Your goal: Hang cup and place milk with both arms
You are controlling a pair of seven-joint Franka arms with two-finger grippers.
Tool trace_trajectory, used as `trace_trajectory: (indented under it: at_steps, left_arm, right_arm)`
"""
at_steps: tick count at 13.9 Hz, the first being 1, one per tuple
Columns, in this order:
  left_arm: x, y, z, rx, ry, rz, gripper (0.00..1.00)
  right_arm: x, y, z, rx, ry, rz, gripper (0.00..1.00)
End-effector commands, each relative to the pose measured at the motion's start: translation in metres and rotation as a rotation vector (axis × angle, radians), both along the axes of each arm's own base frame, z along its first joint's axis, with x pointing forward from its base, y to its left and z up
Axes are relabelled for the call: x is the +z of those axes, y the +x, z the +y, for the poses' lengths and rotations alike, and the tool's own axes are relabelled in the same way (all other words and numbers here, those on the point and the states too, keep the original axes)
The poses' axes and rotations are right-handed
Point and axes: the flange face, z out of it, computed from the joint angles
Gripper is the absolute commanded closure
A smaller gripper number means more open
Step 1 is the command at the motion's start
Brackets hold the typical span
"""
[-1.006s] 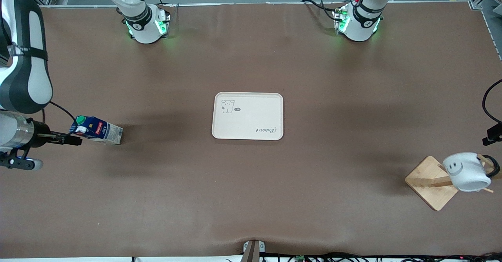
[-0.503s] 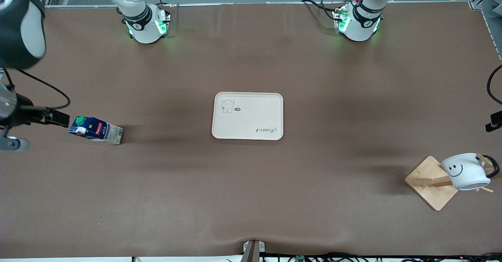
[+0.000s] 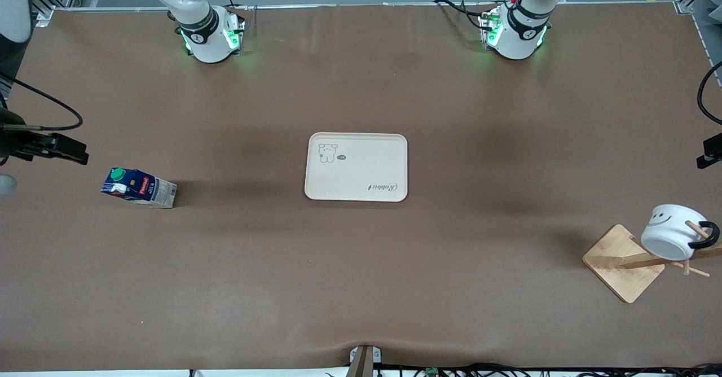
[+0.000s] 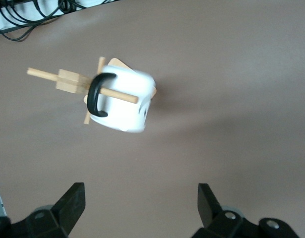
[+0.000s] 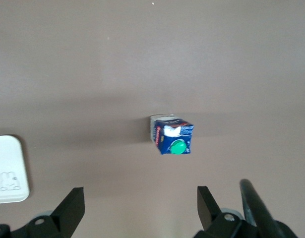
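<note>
The white round mug (image 3: 670, 239) with black loop handle and smiley face hangs tilted on a wooden peg rack (image 3: 625, 262), below the wide-open, empty left gripper (image 4: 141, 208). The dark-blue, green-capped milk carton (image 3: 139, 188) stands on the brown table (image 3: 361, 286) near the right gripper (image 5: 141, 208), also wide and empty.

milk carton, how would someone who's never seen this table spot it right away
Start at the cream tray in the middle of the brown table, then look toward the right arm's end. The milk stands alone there on bare cloth. It is a small dark-blue carton with a round green cap, the only blue thing on the table.
</note>
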Motion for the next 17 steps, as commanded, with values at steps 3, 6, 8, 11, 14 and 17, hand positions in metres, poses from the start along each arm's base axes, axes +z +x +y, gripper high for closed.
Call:
trace_trajectory:
  at_steps: [3, 6, 8, 11, 14, 17]
  left_arm:
    - [0.032, -0.02, -0.032, 0.153, 0.019, -0.001, 0.0]
    - [0.039, -0.028, -0.083, 0.192, 0.023, 0.025, 0.0]
    - [0.037, -0.036, -0.107, 0.197, 0.05, 0.076, 0.0]
    - [0.04, -0.06, -0.133, 0.203, 0.033, 0.103, 0.0]
    - [0.041, -0.079, -0.139, 0.235, 0.012, 0.11, 0.0]
    - [0.048, -0.094, -0.144, 0.25, 0.014, 0.109, 0.0]
  right_arm:
    - [0.018, -0.065, -0.014, -0.011, 0.062, -0.075, 0.0]
    - [0.031, -0.083, -0.019, -0.06, 0.062, -0.048, 0.0]
    - [0.03, -0.08, -0.024, -0.068, 0.061, -0.049, 0.0]
    - [0.044, -0.078, -0.028, -0.073, 0.055, -0.087, 0.0]
    - [0.045, -0.078, -0.019, -0.06, 0.06, -0.087, 0.0]
    - [0.059, -0.077, -0.03, -0.078, 0.057, -0.119, 0.0]
